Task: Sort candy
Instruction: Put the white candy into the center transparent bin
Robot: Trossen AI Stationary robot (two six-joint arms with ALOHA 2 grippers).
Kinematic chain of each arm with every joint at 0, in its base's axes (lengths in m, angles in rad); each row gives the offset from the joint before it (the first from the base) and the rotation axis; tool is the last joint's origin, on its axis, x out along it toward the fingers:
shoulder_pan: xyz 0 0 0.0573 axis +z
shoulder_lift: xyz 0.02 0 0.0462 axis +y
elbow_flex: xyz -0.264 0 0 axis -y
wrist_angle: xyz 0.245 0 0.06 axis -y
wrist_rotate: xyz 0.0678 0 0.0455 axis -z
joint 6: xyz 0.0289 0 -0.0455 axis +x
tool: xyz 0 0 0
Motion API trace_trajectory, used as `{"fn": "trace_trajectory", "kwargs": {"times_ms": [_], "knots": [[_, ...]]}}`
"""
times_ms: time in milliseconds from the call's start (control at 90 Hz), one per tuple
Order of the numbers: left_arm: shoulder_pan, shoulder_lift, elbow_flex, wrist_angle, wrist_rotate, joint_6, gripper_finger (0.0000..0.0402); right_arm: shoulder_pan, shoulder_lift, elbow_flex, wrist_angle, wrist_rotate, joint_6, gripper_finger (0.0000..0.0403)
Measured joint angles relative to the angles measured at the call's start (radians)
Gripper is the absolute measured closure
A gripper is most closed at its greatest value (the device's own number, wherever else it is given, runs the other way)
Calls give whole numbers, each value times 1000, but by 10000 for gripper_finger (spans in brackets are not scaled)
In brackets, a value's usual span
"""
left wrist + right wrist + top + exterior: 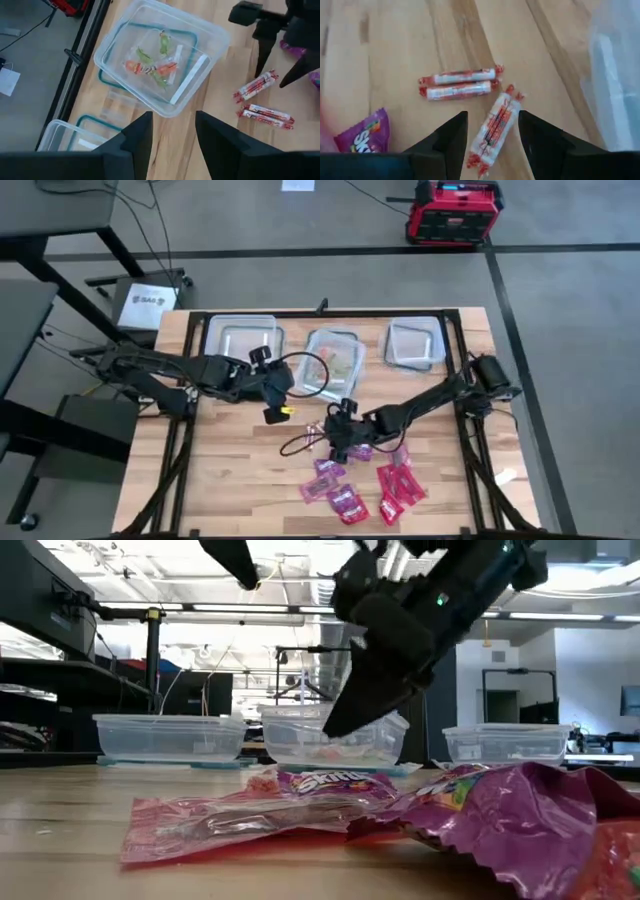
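The right gripper [490, 131] is hung low over a pair of candy rolls [494, 127], with its jaws wide open and nothing held. One finger is seen on each side of the pair. Two more rolls [457, 83] lie side by side just past it, near 11 o'clock in that wrist view.

In the high view, the packets [350, 490] are spread at 6 o'clock on the table [240, 470]. Three tubs are lined up at 12 o'clock, and a few sweets are already kept in the middle tub [160, 60].

To do this step well, the gripper should probably be lowered straight down and shut gently across the thin side of the pair. The other two rolls should not be bumped.

The left gripper [172, 132] is held open and empty near the middle tub.
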Motion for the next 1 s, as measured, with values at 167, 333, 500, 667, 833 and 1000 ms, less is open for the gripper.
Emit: {"fn": "trace_trajectory", "kwargs": {"times_ms": [167, 333, 500, 667, 833, 1000], "knots": [[0, 0, 0, 0, 0, 0, 268, -19, 58, 0, -5, 12, 57, 242], [0, 0, 0, 0, 0, 10, 268, -31, 66, -1, -10, 4, 78, 242], [0, 0, 0, 1, 0, 9, 268, -34, 76, 0, -32, -14, 78, 245], [0, 0, -1, 5, 0, 10, 268, -28, 134, 6, -31, -68, 66, 291], [0, 0, -1, 8, 2, 10, 268, -24, 139, 7, -36, -85, 47, 382], [0, 0, -1, 9, 2, 11, 268, -22, 63, -1, -72, -88, 14, 383]]}}
